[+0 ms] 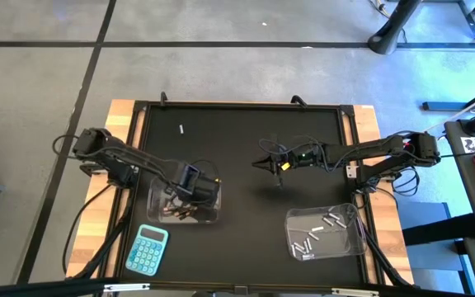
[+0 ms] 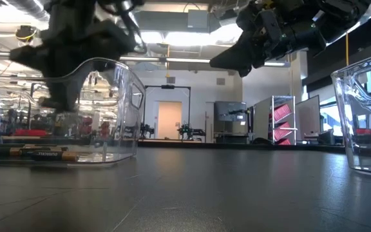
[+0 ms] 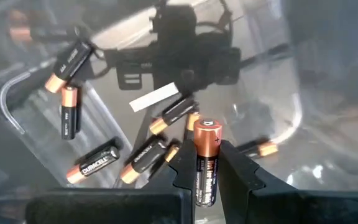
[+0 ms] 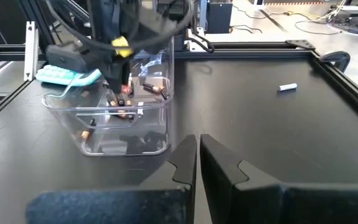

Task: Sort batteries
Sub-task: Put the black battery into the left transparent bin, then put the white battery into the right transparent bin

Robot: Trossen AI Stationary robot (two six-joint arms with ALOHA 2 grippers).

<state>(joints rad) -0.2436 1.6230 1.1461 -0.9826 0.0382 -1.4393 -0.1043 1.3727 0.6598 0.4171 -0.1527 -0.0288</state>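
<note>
My left gripper (image 3: 205,155) hangs pointing down over the left clear tub (image 1: 213,216), shut on a dark battery (image 3: 207,171) with a copper end. Several more dark batteries (image 3: 98,163) lie on that tub's floor. The right clear tub (image 1: 349,243) holds several silvery batteries (image 1: 318,231). One silvery battery (image 1: 181,129) lies alone on the black mat toward the far left. My right gripper (image 1: 262,163) hovers shut above the mat's middle with nothing between its fingers. My left gripper pinches the dark battery by its black body (image 3: 206,180) between its two fingers (image 3: 182,168), coming from above and pointing down. The battery lies across the fingers, and its copper end (image 3: 207,134) points up toward my wrist camera. It hangs clear of the batteries below.
A blue calculator (image 1: 147,247) lies near the front edge beside the left tub. The mat has a raised black frame (image 4: 328,59) around it. Open mat lies between the two tubs and toward the far edge.
</note>
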